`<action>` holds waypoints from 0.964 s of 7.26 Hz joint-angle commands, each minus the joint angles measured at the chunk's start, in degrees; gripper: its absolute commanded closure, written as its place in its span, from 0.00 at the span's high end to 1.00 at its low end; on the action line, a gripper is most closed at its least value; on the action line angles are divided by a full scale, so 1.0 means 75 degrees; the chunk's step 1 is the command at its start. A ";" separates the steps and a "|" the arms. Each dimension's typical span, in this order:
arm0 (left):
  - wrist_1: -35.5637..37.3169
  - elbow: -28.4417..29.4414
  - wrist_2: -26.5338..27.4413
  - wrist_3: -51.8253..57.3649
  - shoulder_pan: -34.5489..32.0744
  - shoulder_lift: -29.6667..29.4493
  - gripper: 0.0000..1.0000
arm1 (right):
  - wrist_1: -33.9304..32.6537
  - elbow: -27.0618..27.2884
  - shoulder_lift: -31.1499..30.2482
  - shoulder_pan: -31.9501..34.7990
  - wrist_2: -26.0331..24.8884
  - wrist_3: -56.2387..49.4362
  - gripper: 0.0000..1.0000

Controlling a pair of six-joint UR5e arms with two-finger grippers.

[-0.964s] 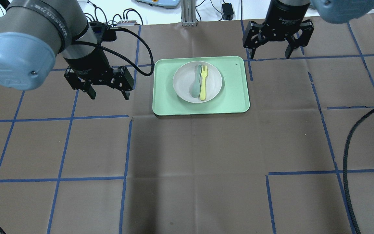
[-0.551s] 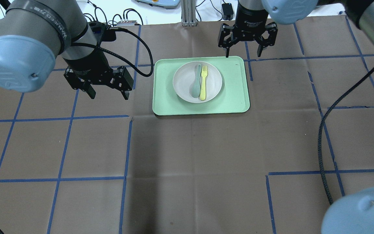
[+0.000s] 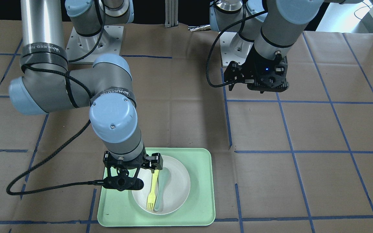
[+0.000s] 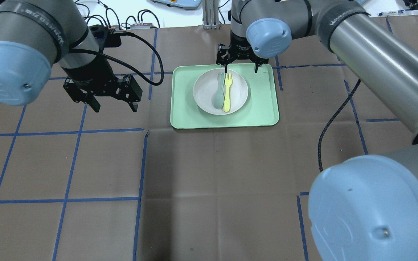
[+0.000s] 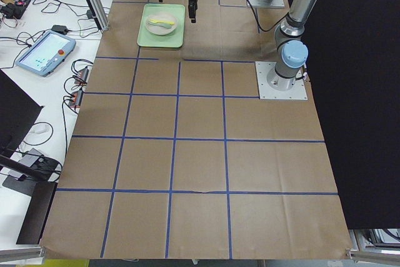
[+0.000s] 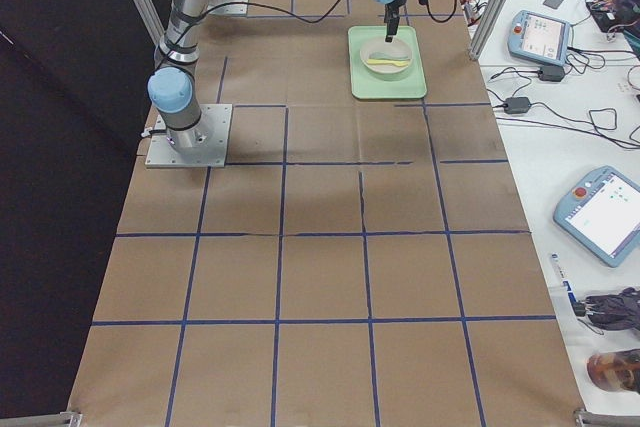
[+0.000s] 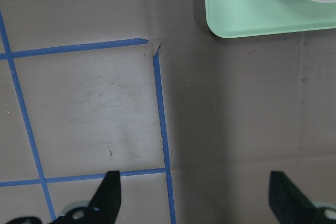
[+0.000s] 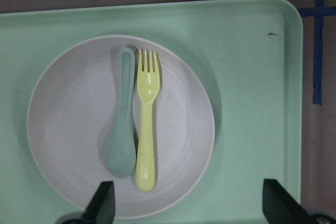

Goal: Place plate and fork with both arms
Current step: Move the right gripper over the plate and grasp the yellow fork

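**FIRST PICK LINED UP, A NEIGHBOUR IN THE WAY**

Pictured: right gripper [image 4: 241, 68] poised above far edge of plate [image 4: 203, 90], jaws spread wide, nothing held. Lying lengthwise on plate, approx. centre: fork [image 4: 227, 92], touching or just beside spoon [image 4: 217, 95] on its left in overhead view. Under plate: mint-green tray [image 4: 263, 108]. Hanging well apart from tray over bare table [image 4: 212, 163]: left gripper [image 4: 114, 105], likewise wide open and empty.

Likely step: fetching fork. For a clean grab: shift toward fork (off-centre btwn fingers [image 8: 102, 205] in right wrist view); keep closing line across handle; descend slow over a shallow, prob. loose plate. Main snag: spoon, also inside jaw span, prob. swept in by any wide close. Better: narrow first, then bite near tine end, beside spoon's slim handle, w/ seemingly a sliver more room there. Low tray rim: no obstacle from above.
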 commanded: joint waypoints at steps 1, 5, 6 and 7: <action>-0.0030 -0.0357 0.0008 0.0021 0.0328 0.0258 1.00 | -0.0433 -0.0002 0.0421 0.0072 -0.0002 0.0199 0.89; 0.0075 -0.0466 -0.0062 0.0197 0.0410 0.0306 1.00 | -0.0795 0.0009 0.0889 0.0294 -0.0060 0.0257 0.65; 0.0075 -0.0326 -0.0074 0.0139 0.0375 0.0155 1.00 | -0.0808 0.0021 0.0972 0.0294 -0.0060 0.0257 0.65; 0.0075 -0.0313 -0.0074 0.0127 0.0340 0.0165 1.00 | -0.0809 0.0056 0.1008 0.0283 -0.0072 0.0269 0.61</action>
